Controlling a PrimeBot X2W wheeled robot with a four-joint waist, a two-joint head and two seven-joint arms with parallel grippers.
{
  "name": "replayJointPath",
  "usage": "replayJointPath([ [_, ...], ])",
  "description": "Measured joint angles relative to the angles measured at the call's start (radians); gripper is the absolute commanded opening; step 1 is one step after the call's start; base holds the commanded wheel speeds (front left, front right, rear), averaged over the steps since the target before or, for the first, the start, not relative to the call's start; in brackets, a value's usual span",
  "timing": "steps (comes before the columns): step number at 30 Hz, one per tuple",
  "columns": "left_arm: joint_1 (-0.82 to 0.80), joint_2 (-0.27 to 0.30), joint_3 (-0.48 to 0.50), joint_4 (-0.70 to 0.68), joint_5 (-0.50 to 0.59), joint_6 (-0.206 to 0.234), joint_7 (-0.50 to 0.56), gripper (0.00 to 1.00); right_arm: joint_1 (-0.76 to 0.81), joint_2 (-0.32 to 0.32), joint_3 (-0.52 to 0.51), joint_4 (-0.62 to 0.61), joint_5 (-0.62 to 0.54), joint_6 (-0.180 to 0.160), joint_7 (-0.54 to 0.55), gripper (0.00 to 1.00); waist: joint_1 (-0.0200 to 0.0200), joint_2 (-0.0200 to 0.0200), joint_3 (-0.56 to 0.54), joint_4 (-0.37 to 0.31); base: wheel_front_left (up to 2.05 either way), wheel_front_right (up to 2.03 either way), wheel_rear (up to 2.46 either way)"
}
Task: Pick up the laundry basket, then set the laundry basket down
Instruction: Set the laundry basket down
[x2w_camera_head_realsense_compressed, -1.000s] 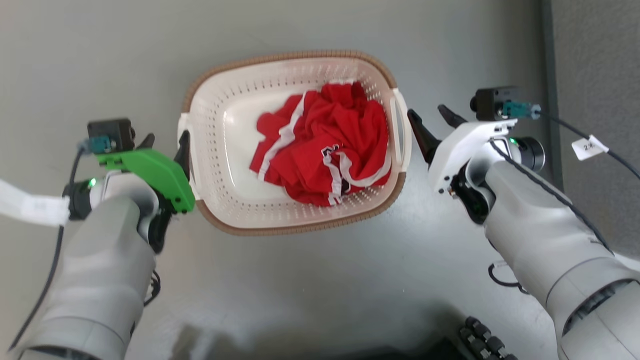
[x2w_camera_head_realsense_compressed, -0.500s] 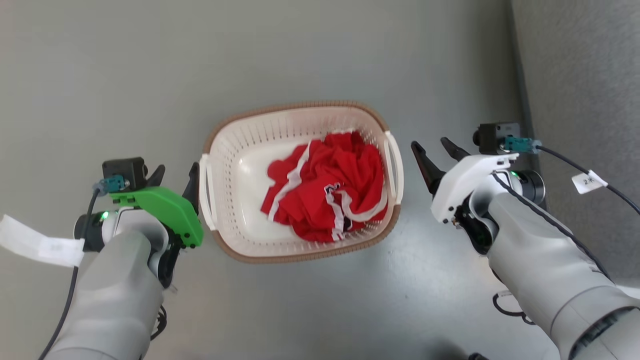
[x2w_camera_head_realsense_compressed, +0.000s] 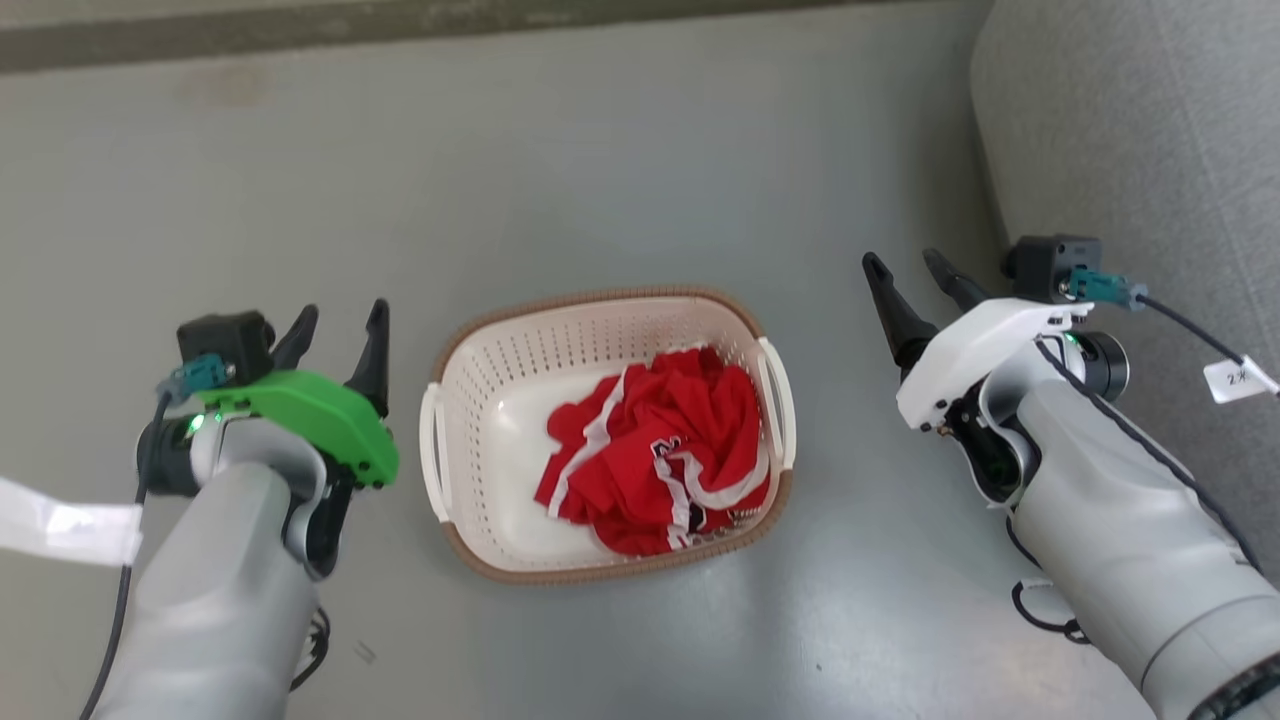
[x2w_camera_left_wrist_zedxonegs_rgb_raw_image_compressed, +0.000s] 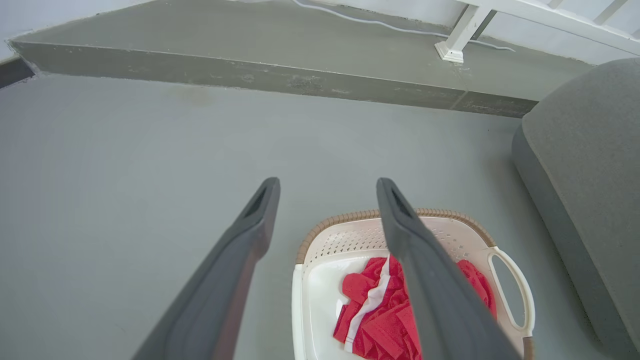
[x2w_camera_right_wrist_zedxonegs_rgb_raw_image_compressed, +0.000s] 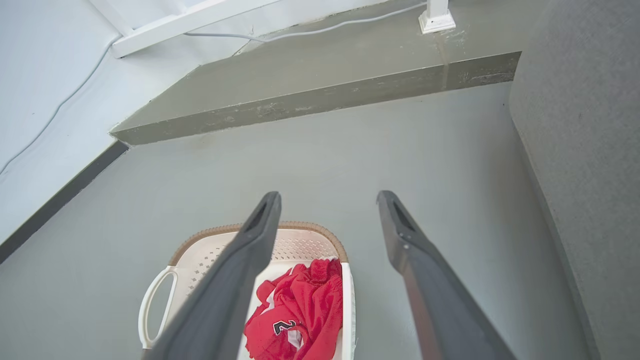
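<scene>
Grey floor (x2w_camera_head_realsense_compressed: 620, 170). Item: left tool (x2w_camera_head_realsense_compressed: 343, 310), released, fingers spread, nothing held. Just right of it, not touching: laundry basket (x2w_camera_head_realsense_compressed: 500, 420), upright on floor, between both tools; red garment (x2w_camera_head_realsense_compressed: 660, 460) bunched inside, nearer right tool (x2w_camera_head_realsense_compressed: 904, 260). Further right: right tool, released, empty, apart from basket handle. Beyond it: grey upholstered seat (x2w_camera_head_realsense_compressed: 1130, 130).

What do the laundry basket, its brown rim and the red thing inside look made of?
The cream-white perforated laundry basket looks like moulded plastic, slightly glossy, with rows of holes. Its brown rim looks woven, possibly moulded plastic too. The crumpled red garment looks like soft fabric: it folds and creases.
</scene>
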Motion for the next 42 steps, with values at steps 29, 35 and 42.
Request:
replayJointPath([
  [29, 0.332, 0.066, 0.147, -0.565, 0.23, 0.179, -0.003, 1.0, 0.278, -0.1, -0.238, -0.477, -0.246, -0.184, -0.005, 1.0, 0.0, 0.0, -0.238, 0.0, 0.0, 0.0, 0.0],
  [35, 0.429, 0.066, 0.158, -0.625, 0.24, 0.188, -0.003, 1.0, 0.364, -0.106, -0.245, -0.515, -0.264, -0.193, -0.005, 1.0, 0.0, 0.0, -0.276, 0.003, 0.0, 0.0, 0.0],
  [42, 0.529, 0.066, 0.174, -0.68, 0.26, 0.193, -0.003, 1.0, 0.452, -0.111, -0.248, -0.554, -0.285, -0.202, -0.005, 1.0, 0.0, 0.0, -0.309, 0.008, 0.0, 0.0, 0.0],
])
